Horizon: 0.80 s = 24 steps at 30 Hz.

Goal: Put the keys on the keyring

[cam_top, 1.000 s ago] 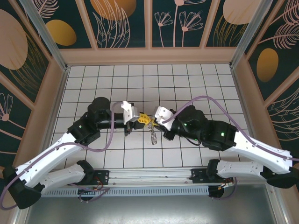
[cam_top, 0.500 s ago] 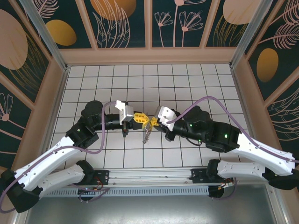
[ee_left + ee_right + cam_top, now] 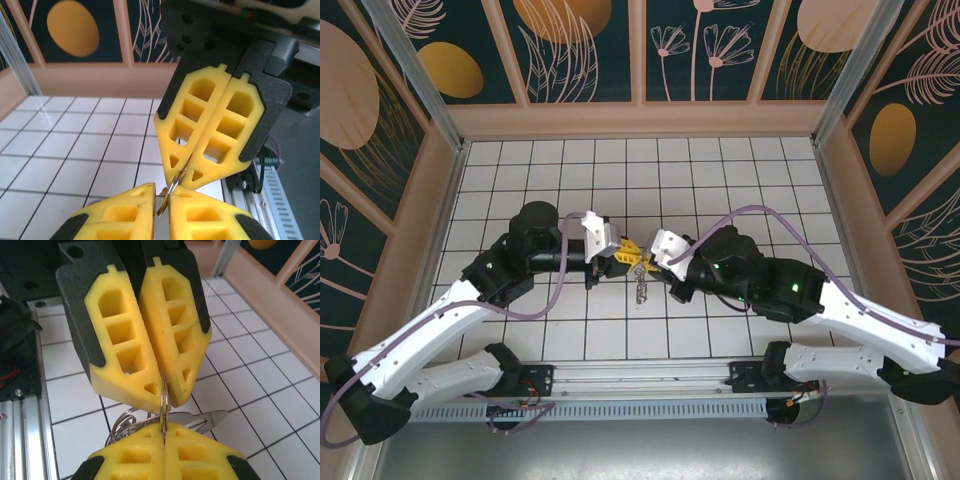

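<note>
The keyring, a thin metal ring seen edge-on, is pinched from one side above the tiled floor. My right gripper is shut on its near edge. My left gripper is closing on the far edge, its yellow pads almost touching. From the left wrist, the left gripper has a narrow gap with the keyring in it, and the right gripper is closed above. A silvery key and small coiled rings hang below. From above, the grippers meet tip to tip over the dangling keys.
A white tiled floor lies inside wooden walls. A metal rail with the arm bases runs along the near edge. Purple cables loop over both arms.
Half a second ago the left gripper sat a little further left, with the hanging keys swung aslant. It has moved back right, and the keys hang straight down.
</note>
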Tool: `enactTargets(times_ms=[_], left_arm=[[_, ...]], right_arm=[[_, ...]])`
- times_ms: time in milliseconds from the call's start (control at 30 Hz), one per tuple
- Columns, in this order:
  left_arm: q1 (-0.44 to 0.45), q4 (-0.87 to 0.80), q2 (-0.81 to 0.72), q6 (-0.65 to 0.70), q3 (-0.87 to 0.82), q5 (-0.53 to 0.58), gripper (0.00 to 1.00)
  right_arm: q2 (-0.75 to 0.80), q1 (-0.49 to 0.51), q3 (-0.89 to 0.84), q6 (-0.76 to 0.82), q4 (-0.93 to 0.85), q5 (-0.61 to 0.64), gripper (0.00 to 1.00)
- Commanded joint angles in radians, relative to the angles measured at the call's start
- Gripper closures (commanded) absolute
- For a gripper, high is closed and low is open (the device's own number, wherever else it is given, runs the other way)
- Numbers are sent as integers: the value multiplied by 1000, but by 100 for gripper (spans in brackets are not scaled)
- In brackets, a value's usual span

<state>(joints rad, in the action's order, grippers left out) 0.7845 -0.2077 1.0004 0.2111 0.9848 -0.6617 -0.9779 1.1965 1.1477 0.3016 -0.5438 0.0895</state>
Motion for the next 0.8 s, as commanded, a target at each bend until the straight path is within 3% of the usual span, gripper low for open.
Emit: enactTargets(times_ms=[0,67,167,333,500,767], left_arm=[[5,-111,19,75,48,19,87],[5,-106,23,74,44,17,88],[5,-70,16,55,27,-10,100],[4,76,-32,-25,-39,-67,100],[5,254,-70,-118,-87,-108,100],[4,424,-77,-212,-139,-158,100]], right_arm=[[-33,-3,51,8,-46,22,100],[-45,-3,59,6,-56,24,100],[-51,-3,68,2,-60,24,100],[-16,-3,44,-19,-19,20,100],[3,-3,-6,-24,27,6,85],[38,-3,-27,-13,92,-13,84]])
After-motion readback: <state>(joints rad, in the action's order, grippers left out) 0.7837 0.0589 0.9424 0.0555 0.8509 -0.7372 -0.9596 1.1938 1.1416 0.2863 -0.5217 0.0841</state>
